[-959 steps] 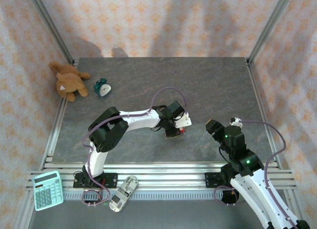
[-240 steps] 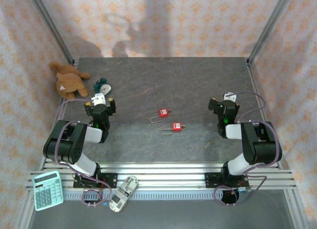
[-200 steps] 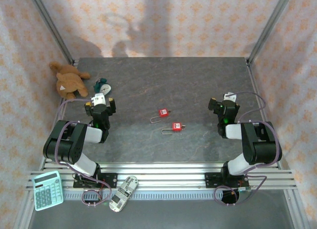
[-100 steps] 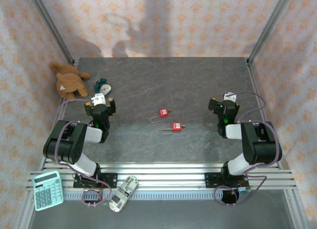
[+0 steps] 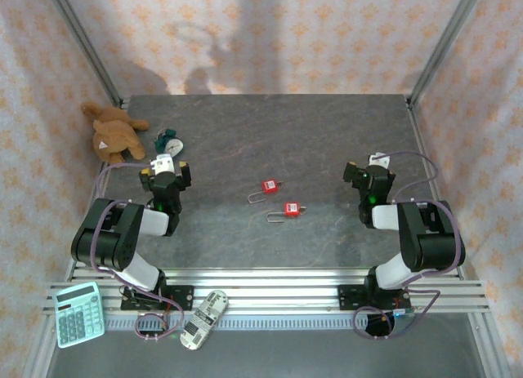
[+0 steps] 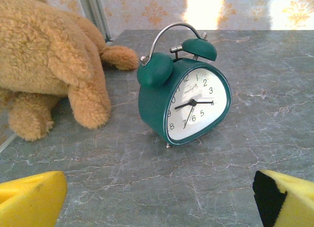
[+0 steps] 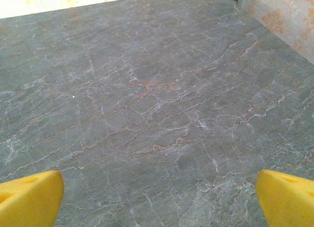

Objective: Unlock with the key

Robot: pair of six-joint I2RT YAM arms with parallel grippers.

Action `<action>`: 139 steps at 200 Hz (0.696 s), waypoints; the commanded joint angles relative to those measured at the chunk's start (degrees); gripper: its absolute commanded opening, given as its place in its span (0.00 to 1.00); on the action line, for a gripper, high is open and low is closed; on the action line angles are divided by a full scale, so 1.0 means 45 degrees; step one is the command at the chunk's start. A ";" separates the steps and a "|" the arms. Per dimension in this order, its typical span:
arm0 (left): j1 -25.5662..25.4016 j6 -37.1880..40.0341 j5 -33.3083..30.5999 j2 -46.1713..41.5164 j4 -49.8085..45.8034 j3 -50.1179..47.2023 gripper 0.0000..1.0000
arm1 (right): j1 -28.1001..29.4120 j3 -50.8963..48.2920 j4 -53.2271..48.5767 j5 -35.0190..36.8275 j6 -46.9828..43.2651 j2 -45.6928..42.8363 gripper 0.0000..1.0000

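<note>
Waiting left gripper (image 5: pixel 165 172): its yellow fingers are spread wide and hold nothing.
Waiting right gripper (image 5: pixel 366 175): it is spread wide too, and empty.
Just ahead of the left gripper: a round green metal alarm clock (image 6: pixel 186 104) stands up. A fluffy brown teddy bear (image 6: pixel 54 65) lies beside it, further to the left.
Ahead of the right gripper: bare grey stone-look table (image 5: pixel 327 133).
Between the two grippers: the farther small red padlock with a silver loop (image 5: pixel 269 186) and the nearer small red padlock with a silver loop (image 5: pixel 290 208) lie flat, well apart from both grippers. A tiny bit sticks out on the nearer one's right. It may be the key, but it is too small to tell.
Why they sit so: both arms are folded back by their bases, like a rest pose. I think the job is over or stopped. I cannot tell if the loops are popped open.
What changed: a few seconds ago the left arm stretched over the padlocks and the right arm reached in from its side. Now both are back home. In the last second nothing moved.
</note>
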 commanded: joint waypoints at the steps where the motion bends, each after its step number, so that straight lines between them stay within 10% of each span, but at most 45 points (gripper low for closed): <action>1: 0.0091 -0.0122 -0.0345 -0.0256 -0.0049 0.0129 1.00 | 0.0081 0.0143 -0.0004 0.0162 0.0074 -0.0078 0.99; 139: 0.0094 -0.0091 -0.0173 -0.0239 -0.0050 0.0195 1.00 | 0.0086 0.0142 -0.0002 0.0182 0.0074 -0.0077 0.99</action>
